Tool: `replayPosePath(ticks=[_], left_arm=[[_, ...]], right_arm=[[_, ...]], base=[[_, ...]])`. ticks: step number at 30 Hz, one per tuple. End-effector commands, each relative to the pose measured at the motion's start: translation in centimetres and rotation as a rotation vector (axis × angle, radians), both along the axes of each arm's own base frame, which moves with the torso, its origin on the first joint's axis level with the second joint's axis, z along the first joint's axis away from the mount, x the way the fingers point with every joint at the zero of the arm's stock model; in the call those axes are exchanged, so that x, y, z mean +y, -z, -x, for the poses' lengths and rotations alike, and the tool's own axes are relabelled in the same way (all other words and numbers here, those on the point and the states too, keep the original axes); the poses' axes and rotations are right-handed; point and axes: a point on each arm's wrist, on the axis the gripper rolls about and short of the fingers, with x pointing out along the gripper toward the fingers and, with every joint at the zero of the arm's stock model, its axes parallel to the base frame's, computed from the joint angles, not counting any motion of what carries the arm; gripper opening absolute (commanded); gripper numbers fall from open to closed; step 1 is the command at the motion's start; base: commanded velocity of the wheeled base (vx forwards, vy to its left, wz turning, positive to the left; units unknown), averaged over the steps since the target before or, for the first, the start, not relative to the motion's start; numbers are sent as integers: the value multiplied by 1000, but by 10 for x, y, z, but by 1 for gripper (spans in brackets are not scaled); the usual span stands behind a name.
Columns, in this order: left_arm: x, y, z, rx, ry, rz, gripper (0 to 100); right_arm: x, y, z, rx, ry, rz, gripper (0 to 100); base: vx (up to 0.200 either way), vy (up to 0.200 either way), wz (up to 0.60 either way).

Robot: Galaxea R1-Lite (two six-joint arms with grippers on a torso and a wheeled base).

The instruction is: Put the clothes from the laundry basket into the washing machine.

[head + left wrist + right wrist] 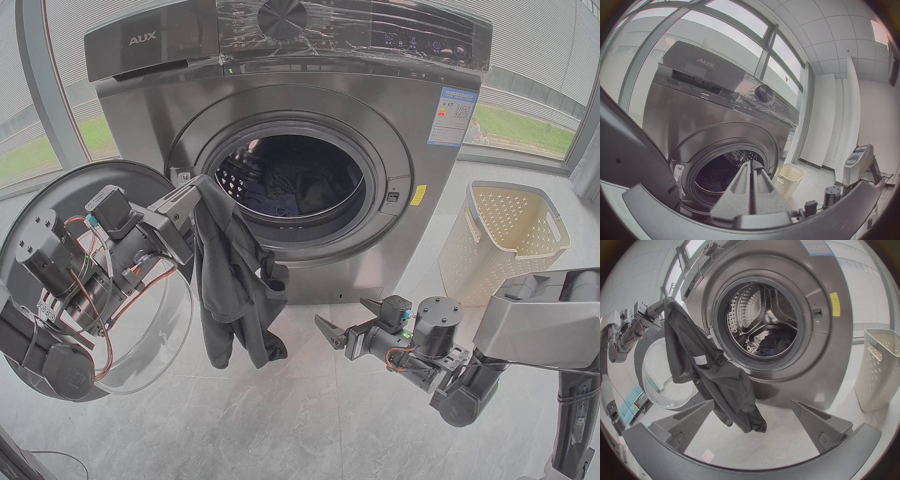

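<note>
Clothes are partly loaded: a dark heap point(306, 187) already lies at the bottom of the drum point(234, 175) of the washing machine point(350, 275). One dark garment point(234, 275) is outside, so by my reading you are midway through carrying it in. The laundry basket point(506, 244) stands on the floor to the right of the machine. Its inner walls look bare as far down as the head view reaches, but its bottom is hidden, so you cannot be sure this piece is the last.

Your left gripper point(199, 185) is clamped on the garment's top edge, fingers point(737, 187) pressed together on a tuft of dark cloth. That grip sits just at the left rim of the drum opening, level with its middle. Everything else of the garment hangs straight below the gripper, draped in front of the lower left of the machine's face, outside the opening, its hem seemingly off the floor.

Your right gripper point(345, 315) holds nothing. Its fingers are spread, and it sits low before the machine, to the right of the hanging cloth and not touching it.

What is left, as I judge it: get the dangling length over the lip and inside, then let go
</note>
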Motion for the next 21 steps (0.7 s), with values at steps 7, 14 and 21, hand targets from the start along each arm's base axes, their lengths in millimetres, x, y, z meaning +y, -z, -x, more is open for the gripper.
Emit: replayPosePath(ticks=[7, 14, 21], left_arm=[[0, -4, 4, -18, 8, 5, 0], [-2, -4, 5, -18, 18, 5, 0], [-2, -2, 5, -12, 18, 3, 0]], right_arm=[[17, 45, -29, -4, -119, 50, 100], [29, 47, -52, -57, -128, 55, 100], [38, 49, -63, -96, -170, 59, 100]], base=[[0, 0, 0], [0, 0, 0], [0, 0, 0]])
